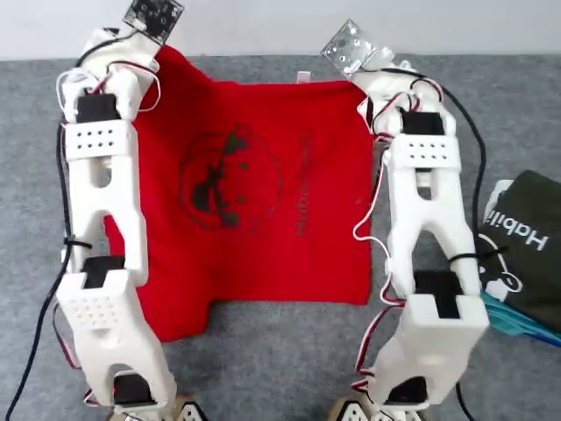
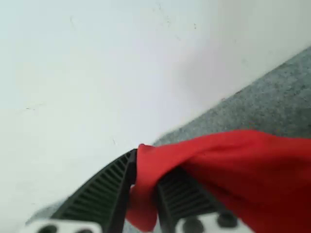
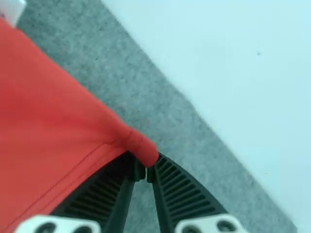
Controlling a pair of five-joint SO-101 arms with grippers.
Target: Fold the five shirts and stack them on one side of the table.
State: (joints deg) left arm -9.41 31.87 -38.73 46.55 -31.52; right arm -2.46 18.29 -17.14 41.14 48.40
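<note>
1. Ribbed black fingers [image 2: 102, 189] of the left gripper [image 2: 146, 167] are closed down on a bunched corner of the red shirt [image 2: 233, 165]. The cloth is pinched between them and spills out to one side.
2. The right gripper [image 3: 146, 167] is likewise closed. It clamps a rolled bit of hem at another corner of the red shirt [image 3: 48, 121].
3. In the high view the red shirt [image 1: 263, 193] is spread between the two arms, its far end held up off the grey table, its dark print facing up. Its far edge is close to the white wall [image 1: 263, 26].
4. The left arm [image 1: 101, 210] stretches along one side of the shirt to its far corner, and the right arm [image 1: 429, 219] runs along the other side to the opposite far corner. Both grips are at the wall end.
5. Beside the right arm, at the table's edge, sits a folded dark shirt [image 1: 526, 254]. It rests on top of a blue garment [image 1: 517, 320], and the pair lies apart from the red one.
</note>
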